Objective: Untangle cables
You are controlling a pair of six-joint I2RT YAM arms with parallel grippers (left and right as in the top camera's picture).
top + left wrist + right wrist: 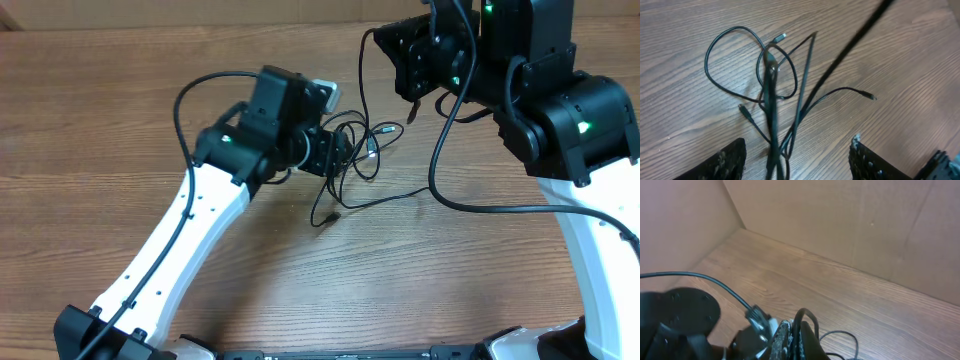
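The cables (352, 160) are lying as a loose tangle in the middle of the counter (120, 100), just in front of the left hand (797, 145). This hand is standing spread, and several strands are running between its fingers (727, 160). I cannot tell if they are touching the pads. The right hand (789, 341) is hanging raised over the far side of the counter with its fingers pressed together. It seems to be pinching one strand, because a thin cord is climbing from the tangle up to it.

Some risks are showing here, in my judgement. If the right hand is pulling upward while the loops are crossing each other, the knot may tighten, or the whole bundle may rise together. If the left hand is closing now, it may catch many strands and not only one. A small plug end (781, 36) may also hook in a loop. The cord raised by the right hand is crossing the left wrist view as a blur and is hiding part of the tangle.

The counter is showing brown wood grain with nothing else on it. Plain brownish panels (865, 225) are standing along its far edge and meeting in a corner.
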